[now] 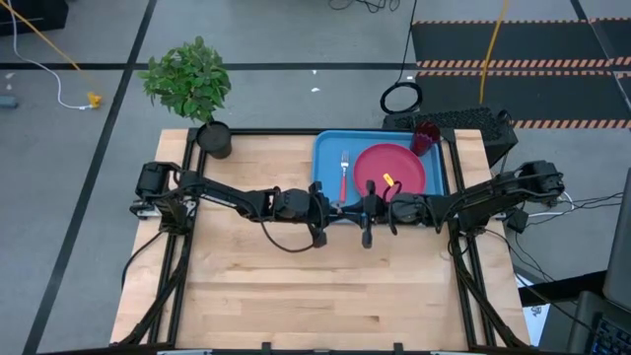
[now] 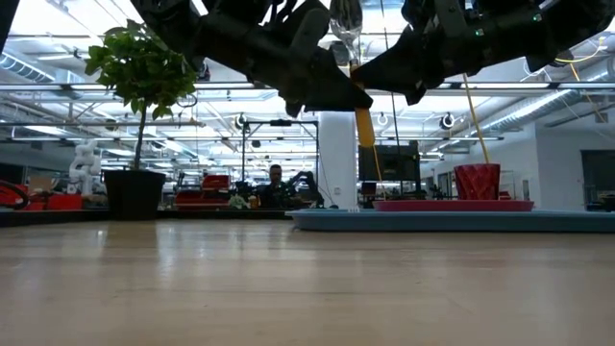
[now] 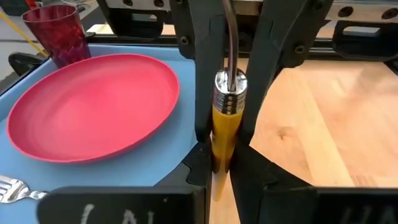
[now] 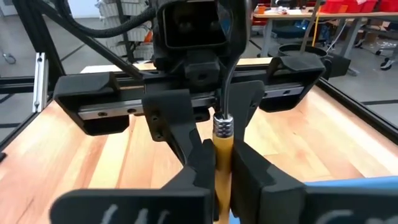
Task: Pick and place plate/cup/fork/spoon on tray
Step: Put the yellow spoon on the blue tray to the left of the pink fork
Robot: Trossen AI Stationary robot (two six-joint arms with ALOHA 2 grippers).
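Mid-frame in the high view, both grippers clamped the spoon (image 3: pixel 225 118) at once: the left gripper (image 3: pixel 225 146) and right gripper (image 4: pixel 222 163) pinched its orange handle above the tray (image 1: pixel 327 148) edge. Opposing pulls could have twisted or dropped it beside the tray.

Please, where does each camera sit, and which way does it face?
High: above the table, facing straight down; both arms show.
Low: at table-top height, facing level into the room; arms enter from above.
Left wrist: on the left arm, facing the plate; left gripper shows, shut on the spoon.
Right wrist: on the right arm, facing the left arm; right gripper shows.
Shared: both wrist views show the spoon.
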